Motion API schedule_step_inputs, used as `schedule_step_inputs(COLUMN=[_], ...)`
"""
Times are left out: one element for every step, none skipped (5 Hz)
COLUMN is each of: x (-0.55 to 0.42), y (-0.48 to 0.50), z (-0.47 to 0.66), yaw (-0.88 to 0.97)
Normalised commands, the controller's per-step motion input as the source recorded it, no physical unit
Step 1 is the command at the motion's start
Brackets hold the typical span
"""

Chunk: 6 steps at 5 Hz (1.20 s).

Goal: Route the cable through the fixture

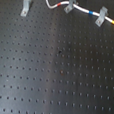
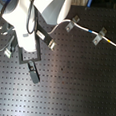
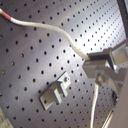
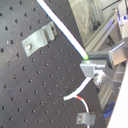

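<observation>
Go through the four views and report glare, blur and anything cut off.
First exterior view: soft, pale glare band across the board. Second exterior view: arm blurred and bright, cable thin but traceable. First wrist view: end effector soft, clip clearer. Second wrist view: background washed out, the cable's lower end cropped.

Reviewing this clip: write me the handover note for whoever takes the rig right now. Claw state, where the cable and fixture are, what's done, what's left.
Claw: shut on the cable, as both wrist views show.
Cable: in the first exterior view it runs from the top edge through the two darker clips toward the first exterior view's right.
Fixture: stands alone at the first exterior view's upper left, with no cable in its fork. In the first wrist view it lies apart from the cord.
Done: cable gripped, two darker clips threaded.
Left: carry the held section to the fixture, seat it in the fork, then release.
</observation>
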Motion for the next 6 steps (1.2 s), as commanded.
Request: schedule_step_inputs(x=[-0.520, -0.271, -0.103, -0.032, -0.190, -0.291], y=[0.092, 0.277, 0.335, 0.021, 0.005, -0.022], z=[0.31, 0.40, 0.48, 0.42, 0.29, 0.32], yaw=[0.36, 0.43, 0.16, -0.21, -0.54, -0.49])
